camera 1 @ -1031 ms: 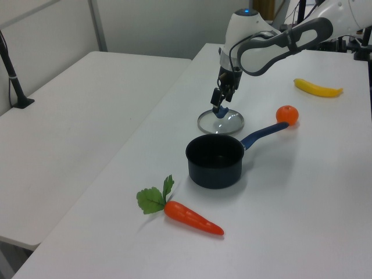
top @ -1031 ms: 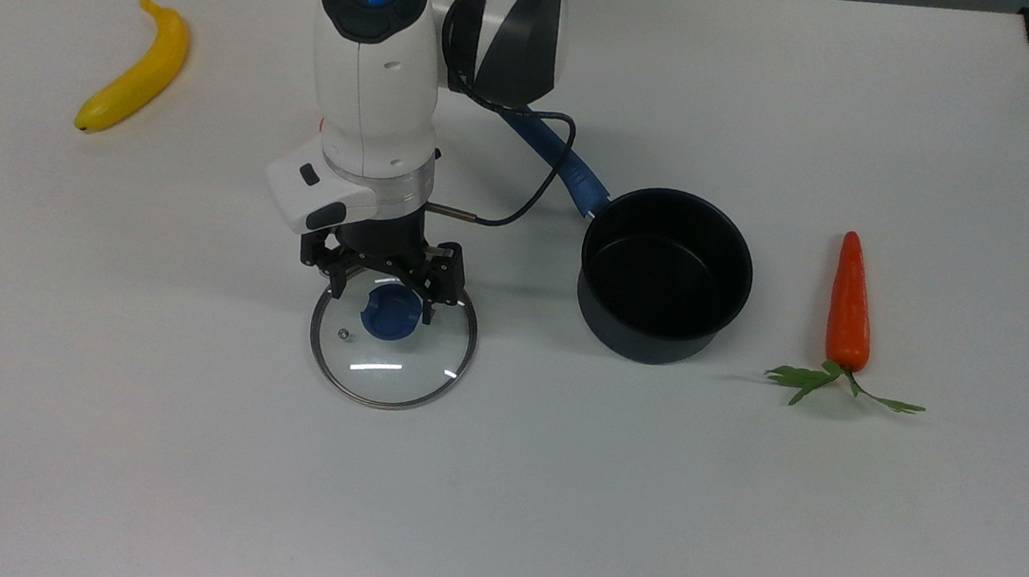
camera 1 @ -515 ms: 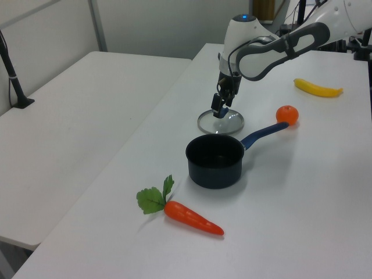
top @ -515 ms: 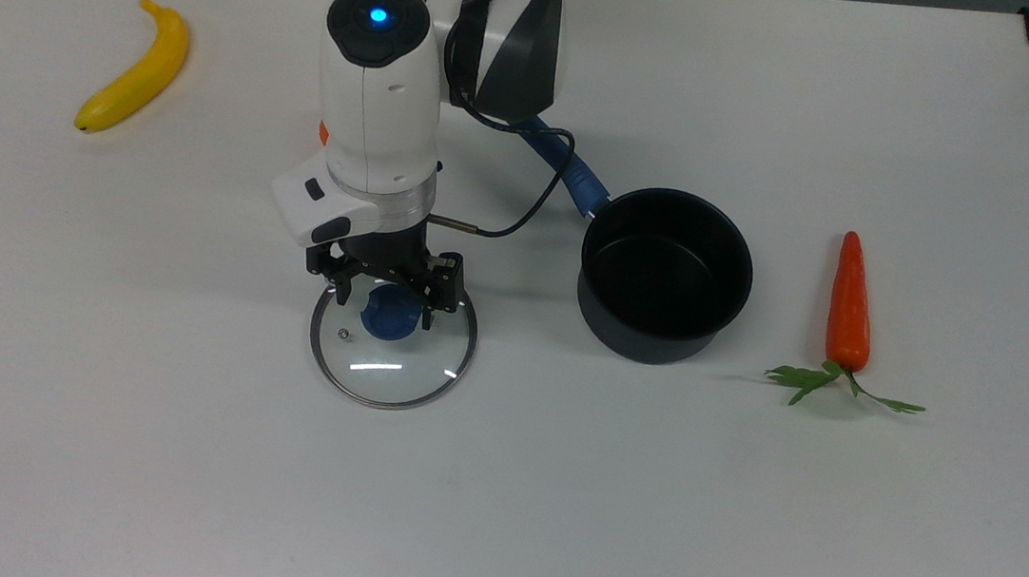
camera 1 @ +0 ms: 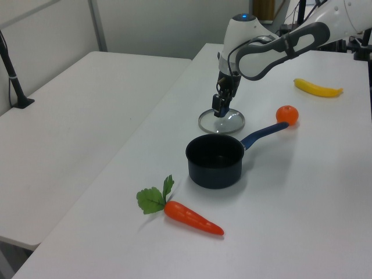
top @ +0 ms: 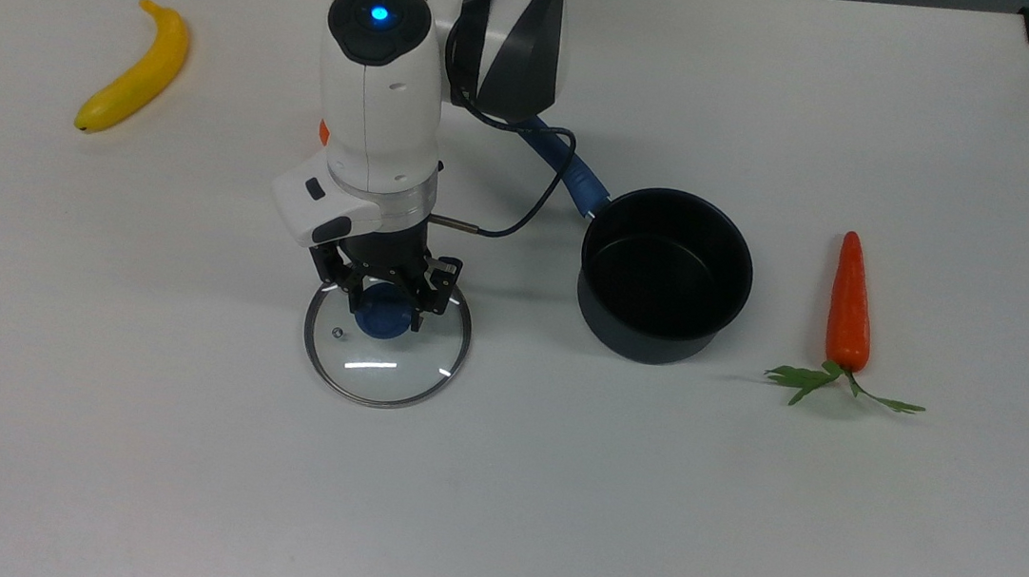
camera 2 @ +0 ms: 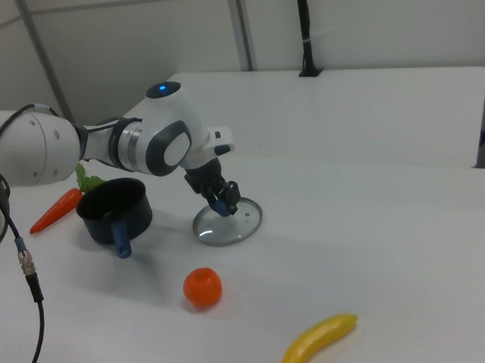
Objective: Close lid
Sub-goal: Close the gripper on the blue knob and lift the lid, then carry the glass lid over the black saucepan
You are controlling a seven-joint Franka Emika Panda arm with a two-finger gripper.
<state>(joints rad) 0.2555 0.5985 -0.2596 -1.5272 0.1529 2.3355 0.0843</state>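
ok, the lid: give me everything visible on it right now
The lid is a round clear glass disc with a thin metal rim, a blue knob at its centre and a small steam vent near the top view's left edge. It sits on the white table, off the black saucepan to the top view's left. The tool is closing on the knob from above.

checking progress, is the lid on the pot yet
No, in the top view the lid lies on the table, apart from the open pot, with the gripper at its blue knob.
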